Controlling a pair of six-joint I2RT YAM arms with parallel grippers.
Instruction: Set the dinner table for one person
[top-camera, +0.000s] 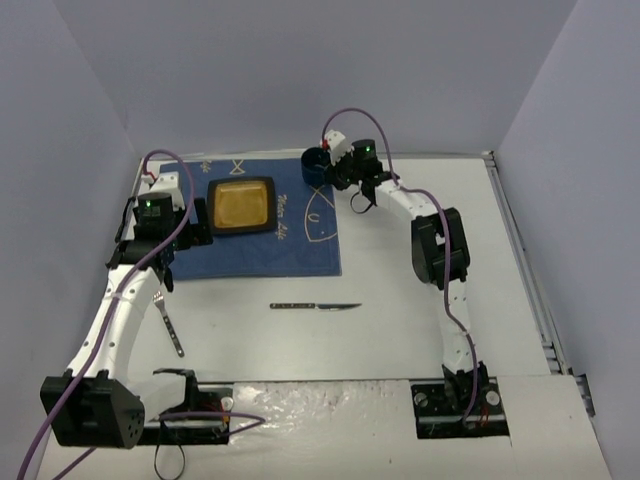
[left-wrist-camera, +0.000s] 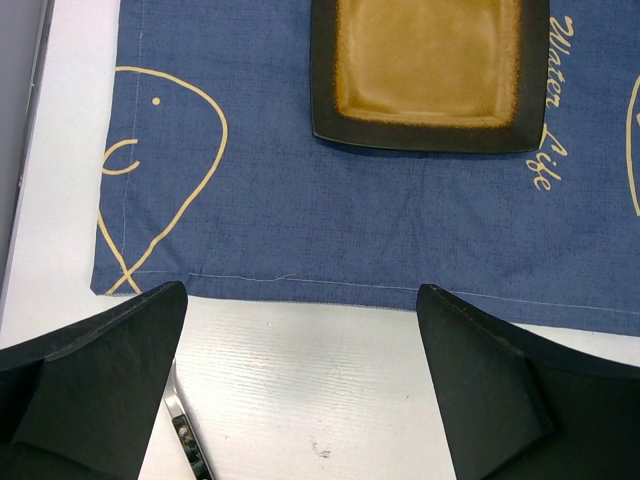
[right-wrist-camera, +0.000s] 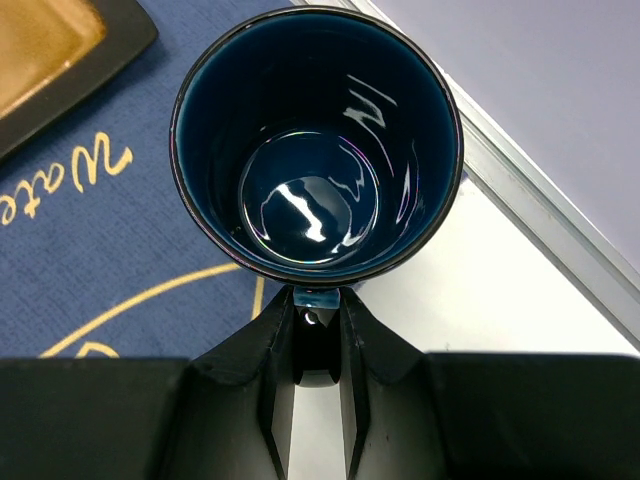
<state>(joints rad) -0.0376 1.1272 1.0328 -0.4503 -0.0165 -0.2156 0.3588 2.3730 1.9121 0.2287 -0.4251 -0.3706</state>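
Left end effector spread over cloth edge, right end effector pinching cup handle near dinner table rim

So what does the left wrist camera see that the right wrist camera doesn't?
Only the left wrist view: a thin dark riveted cutlery handle, and the left gripper, open and empty. Only the right wrist view: a glossy dark blue cup, its handle pinched by the right gripper. Both: the dark blue cloth with gold drawings, the square brown dark-rimmed plate on it, and the white tabletop.
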